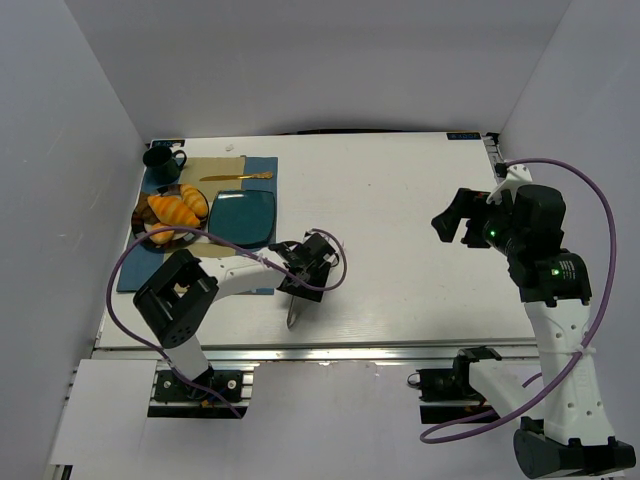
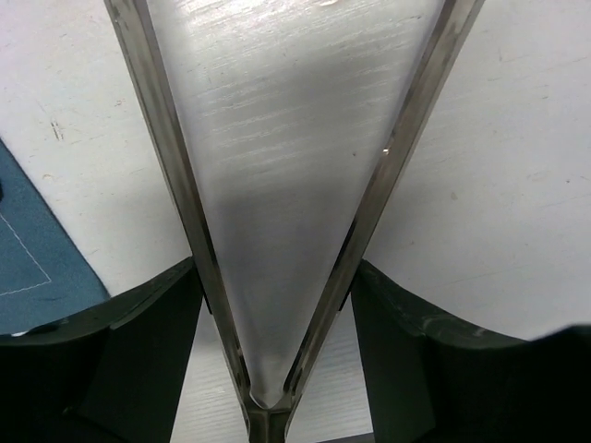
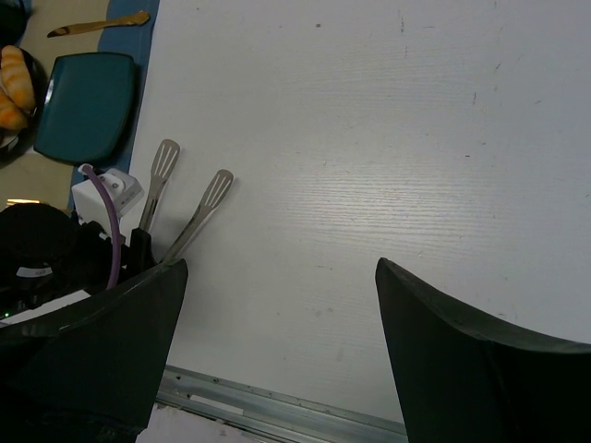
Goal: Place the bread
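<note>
Several golden bread rolls (image 1: 172, 210) lie piled in a dark bowl at the far left, next to a teal plate (image 1: 242, 216). The right wrist view catches the bread (image 3: 11, 78) at its left edge. My left gripper (image 1: 303, 268) stands over the table right of the plate, well apart from the bread. Its jaws press both arms of metal tongs (image 2: 277, 185), which spread into a V towards the table. The tongs' (image 3: 199, 217) two slotted tips rest on the white surface. My right gripper (image 1: 455, 222) hangs open and empty at the right.
A dark green mug (image 1: 160, 160) stands at the far left corner. A gold knife (image 1: 237, 177) lies on a tan mat over a blue placemat (image 1: 262, 170). The table's metal front rail (image 1: 330, 352) runs along the near edge. White walls close in both sides.
</note>
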